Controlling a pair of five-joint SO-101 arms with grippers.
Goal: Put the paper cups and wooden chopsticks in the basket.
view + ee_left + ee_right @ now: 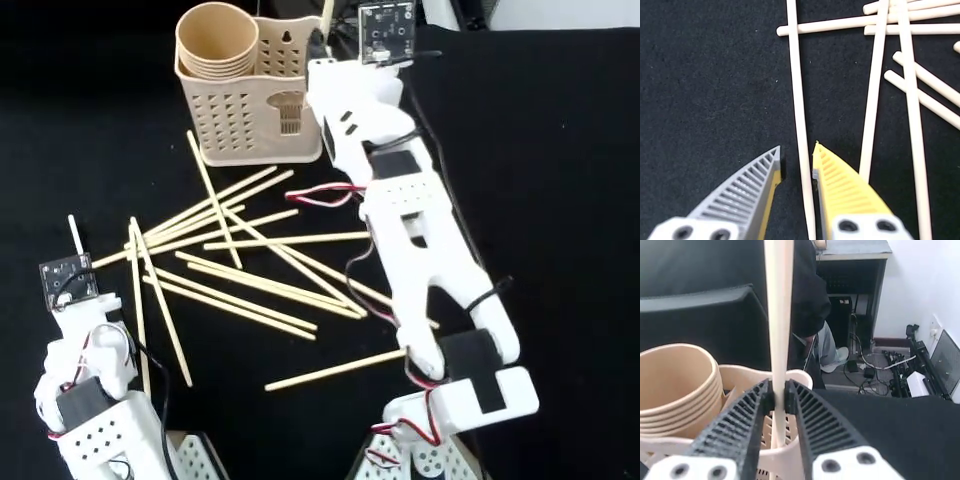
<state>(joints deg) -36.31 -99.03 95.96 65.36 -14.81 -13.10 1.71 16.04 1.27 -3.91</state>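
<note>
Judging the step in hand as the chopstick loading, with the paper cups already sitting stacked in the basket.

At the left, holding the left gripper low over the table, spread just enough to be straddling 1 flat chopstick, the yellow finger just beside it and the grey finger apart, gripping nothing. Probably needing next a squeeze on that stick and a clean lift clear of its neighbours.

Moving rightward, leaving over 10 loose chopsticks lying crossed in a heap between the 2 arms, in front of the basket.

Further right, pinching 1 upright chopstick firmly in the right gripper, directly above the basket compartment beside the cups, its lower end seemingly dipping past the rim. Calling next for letting go so the stick is dropping inside, without tipping outward over the wall.

Resting everything on a black cloth; beyond the table edge, showing a dark cabinet, tangled cables on the floor and a white wall.
</note>
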